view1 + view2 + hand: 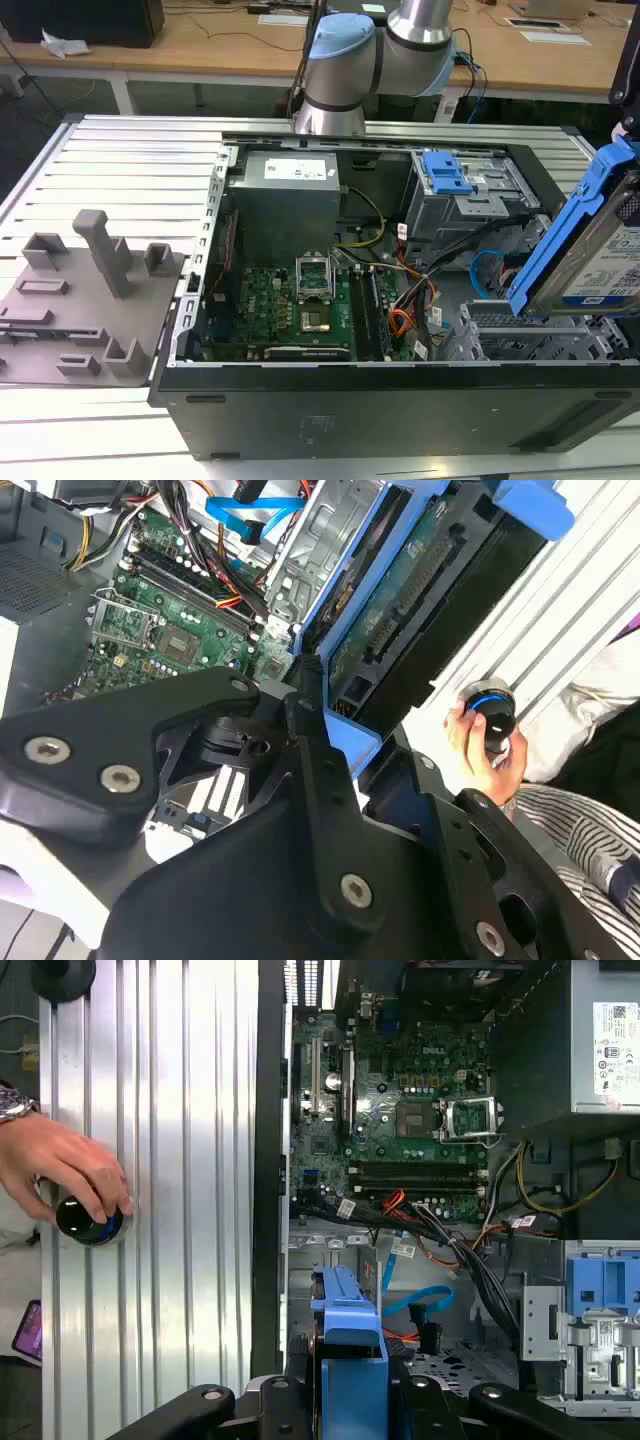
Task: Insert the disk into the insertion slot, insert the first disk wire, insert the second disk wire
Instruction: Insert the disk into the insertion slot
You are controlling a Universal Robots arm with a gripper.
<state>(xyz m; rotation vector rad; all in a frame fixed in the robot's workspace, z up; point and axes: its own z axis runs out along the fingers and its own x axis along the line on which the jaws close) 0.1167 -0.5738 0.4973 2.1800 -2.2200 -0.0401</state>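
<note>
One disk hanging in gripper, jaws clamping on its blue frame. Disk tilting just above insertion slot, long side sloping down toward slot. Slot lying flat inside computer case. Wires crowding just beside slot. Person's hand resting on knob, well apart from slot.

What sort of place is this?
Probably a robotics lab or test bench: an open black desktop computer case lies on a ribbed aluminium table, long wooden desks stand behind, and the gripper holds a silver hard drive in a blue plastic carrier.
</note>
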